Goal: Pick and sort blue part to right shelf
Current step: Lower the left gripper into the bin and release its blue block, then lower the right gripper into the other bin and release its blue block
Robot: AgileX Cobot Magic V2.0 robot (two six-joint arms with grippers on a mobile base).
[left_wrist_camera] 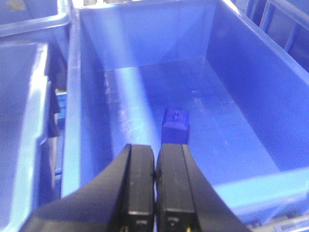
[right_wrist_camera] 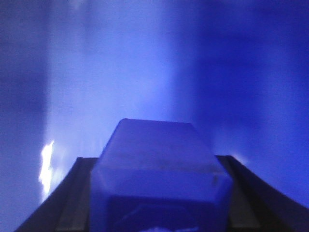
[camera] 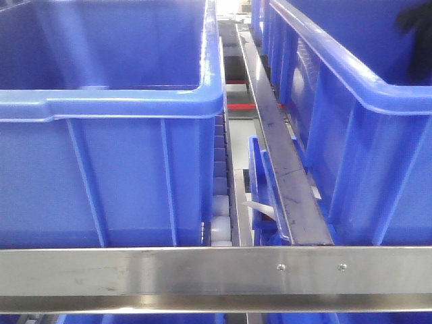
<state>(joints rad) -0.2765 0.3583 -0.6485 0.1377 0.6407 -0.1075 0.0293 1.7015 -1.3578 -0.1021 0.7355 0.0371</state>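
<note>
Nearest you in the front view runs the flat steel front rail (camera: 202, 270) of the right shelf (camera: 283, 175), with two screws toward its right end. Just behind it stand two large ribbed blue bins, the left bin (camera: 108, 135) and the right bin (camera: 358, 135), with white rollers (camera: 219, 216) and a grey divider rail between them. In the left wrist view, your left gripper (left_wrist_camera: 155, 164) has its black fingers (left_wrist_camera: 140, 183) pressed together, holding nothing, above a bin floor (left_wrist_camera: 217, 125). A small blue part (left_wrist_camera: 175, 124) lies on that floor just beyond the fingertips. In the right wrist view, your right gripper (right_wrist_camera: 159, 193) clamps a blue block (right_wrist_camera: 159, 164) between its dark fingers (right_wrist_camera: 72, 203); beyond it you see only blurred blue plastic.
</note>
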